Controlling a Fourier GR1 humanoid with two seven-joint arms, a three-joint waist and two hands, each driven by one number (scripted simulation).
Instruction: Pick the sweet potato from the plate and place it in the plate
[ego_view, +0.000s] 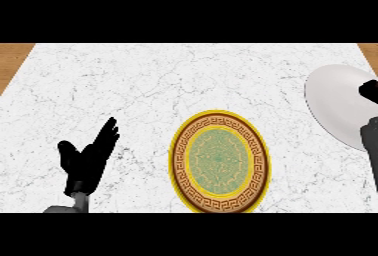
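Observation:
A plain white plate (336, 100) lies at the counter's right edge, partly cut off by the view. My right hand (369, 91) comes in over that plate's right side. Only a small black part of it shows, and its fingers are out of view. No sweet potato can be seen anywhere; the hand may hide it. A patterned plate (178, 161) with a yellow rim, a brown key band and a green centre lies in the near middle, with nothing on it. My left hand (87, 159) rests open at the lower left, fingers up, well apart from both plates.
The white marble counter (148, 80) fills the view. Strips of wooden surface (13, 57) show at the far left and far right corners.

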